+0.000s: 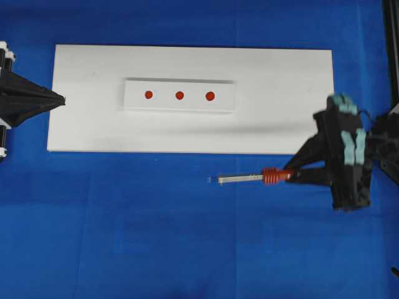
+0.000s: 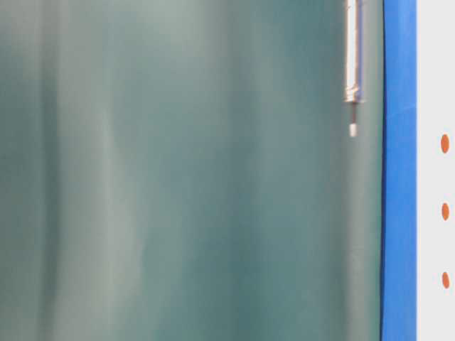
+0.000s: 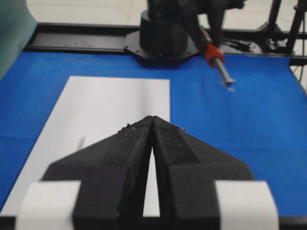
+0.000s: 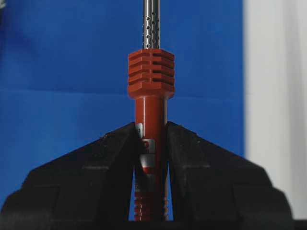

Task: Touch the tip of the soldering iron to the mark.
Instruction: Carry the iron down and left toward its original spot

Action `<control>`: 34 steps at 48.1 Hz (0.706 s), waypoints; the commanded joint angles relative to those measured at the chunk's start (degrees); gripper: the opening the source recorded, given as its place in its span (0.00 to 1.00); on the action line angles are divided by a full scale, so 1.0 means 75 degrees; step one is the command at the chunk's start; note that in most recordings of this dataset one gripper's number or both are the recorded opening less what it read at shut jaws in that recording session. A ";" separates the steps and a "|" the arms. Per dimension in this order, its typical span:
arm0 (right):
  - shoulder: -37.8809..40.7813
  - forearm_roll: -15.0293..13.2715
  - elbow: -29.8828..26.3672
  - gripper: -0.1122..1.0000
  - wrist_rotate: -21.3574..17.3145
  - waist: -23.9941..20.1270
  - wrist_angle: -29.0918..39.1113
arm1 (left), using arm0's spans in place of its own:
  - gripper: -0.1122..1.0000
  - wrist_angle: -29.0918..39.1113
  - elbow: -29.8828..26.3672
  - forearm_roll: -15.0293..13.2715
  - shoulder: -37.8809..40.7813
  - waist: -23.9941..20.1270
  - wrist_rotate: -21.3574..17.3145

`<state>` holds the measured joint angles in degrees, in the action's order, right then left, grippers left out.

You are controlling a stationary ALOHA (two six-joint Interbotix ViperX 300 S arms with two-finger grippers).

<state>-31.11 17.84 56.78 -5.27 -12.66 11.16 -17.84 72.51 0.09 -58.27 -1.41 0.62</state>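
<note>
Only the right wrist view shows the right hand grasping the soldering iron.

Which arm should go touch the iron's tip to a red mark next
Right: the right gripper already clamps the soldering iron, tip pointing across the table. The left gripper is shut and empty.

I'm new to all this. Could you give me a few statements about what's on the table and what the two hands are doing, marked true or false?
1. The right hand grips the soldering iron by its red handle. True.
2. The iron's tip touches a red mark. False: it is over the blue cloth, off the white board.
3. Three red marks sit in a row. True.
4. The left hand is wide open. False: it is shut and empty.
</note>
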 commanded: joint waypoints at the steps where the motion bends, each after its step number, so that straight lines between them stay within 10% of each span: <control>1: 0.0152 0.0000 -0.0129 0.16 -0.0035 -0.0223 -0.0234 | 0.12 -0.0094 -0.0117 0.0000 0.0035 -0.0012 0.0000; 34: 0.3000 -0.0188 -0.2379 0.16 -0.0012 -0.0141 -0.0949 | 0.12 -0.0117 -0.0117 0.0012 0.0023 -0.0012 0.0000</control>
<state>-10.90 16.96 43.86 -5.45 -13.97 4.57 -18.19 72.51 0.09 -58.27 -1.32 0.62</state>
